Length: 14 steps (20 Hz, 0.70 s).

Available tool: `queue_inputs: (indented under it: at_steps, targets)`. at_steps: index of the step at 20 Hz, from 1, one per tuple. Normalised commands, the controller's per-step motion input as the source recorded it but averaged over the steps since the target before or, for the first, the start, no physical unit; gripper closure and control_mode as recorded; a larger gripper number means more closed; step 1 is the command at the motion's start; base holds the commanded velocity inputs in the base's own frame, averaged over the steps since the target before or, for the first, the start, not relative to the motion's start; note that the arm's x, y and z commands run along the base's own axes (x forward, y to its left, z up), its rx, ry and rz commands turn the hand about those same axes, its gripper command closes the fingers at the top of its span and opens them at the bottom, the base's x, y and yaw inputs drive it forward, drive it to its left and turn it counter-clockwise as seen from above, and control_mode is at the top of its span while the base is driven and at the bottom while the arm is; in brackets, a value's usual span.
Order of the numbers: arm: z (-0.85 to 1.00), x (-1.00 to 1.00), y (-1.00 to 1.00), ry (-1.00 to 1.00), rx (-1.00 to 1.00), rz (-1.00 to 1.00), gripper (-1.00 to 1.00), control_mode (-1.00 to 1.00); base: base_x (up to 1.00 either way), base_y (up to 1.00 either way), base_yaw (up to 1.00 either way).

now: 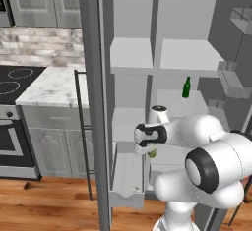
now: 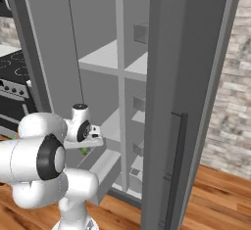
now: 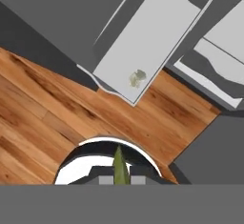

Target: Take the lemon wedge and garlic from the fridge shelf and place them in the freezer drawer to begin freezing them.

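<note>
My gripper (image 1: 149,150) hangs over the pulled-out freezer drawer (image 1: 126,173), shut on the lemon wedge (image 1: 152,153), a small yellow-green chunk. In the hand view the wedge (image 3: 119,167) sticks up as a green sliver between the finger tips of the gripper (image 3: 119,178). From the right, the gripper (image 2: 86,147) and a bit of the wedge (image 2: 84,151) show above the drawer (image 2: 105,168). The garlic (image 3: 137,78), an off-white bulb, lies inside the drawer (image 3: 143,37) near its front lip, and appears again as a pale bulb (image 1: 135,189) at the tray's front.
A dark green bottle (image 1: 186,87) stands on a fridge shelf behind the arm. The open fridge door (image 2: 191,102) rises at the right, its dark frame (image 1: 93,102) at the left. A stove (image 1: 12,82) and marble counter (image 1: 54,85) lie left. Wooden floor (image 3: 43,113) is below.
</note>
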Motion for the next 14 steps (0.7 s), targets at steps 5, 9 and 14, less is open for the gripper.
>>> queue_inputs:
  at_steps: [5, 9, 14]
  targets:
    - [-0.92, 0.05, 0.0, -0.03, 0.0, 0.0, 1.0, -1.0, 0.0, 0.0, 0.0]
    - [-0.56, 0.09, 0.0, -0.12, 0.02, 0.0, 1.0, -1.0, 0.0, 0.0, 0.0]
    - [-0.56, 0.22, 0.0, -0.14, 0.02, 0.0, 1.0, -1.0, 0.0, 0.0, 0.0]
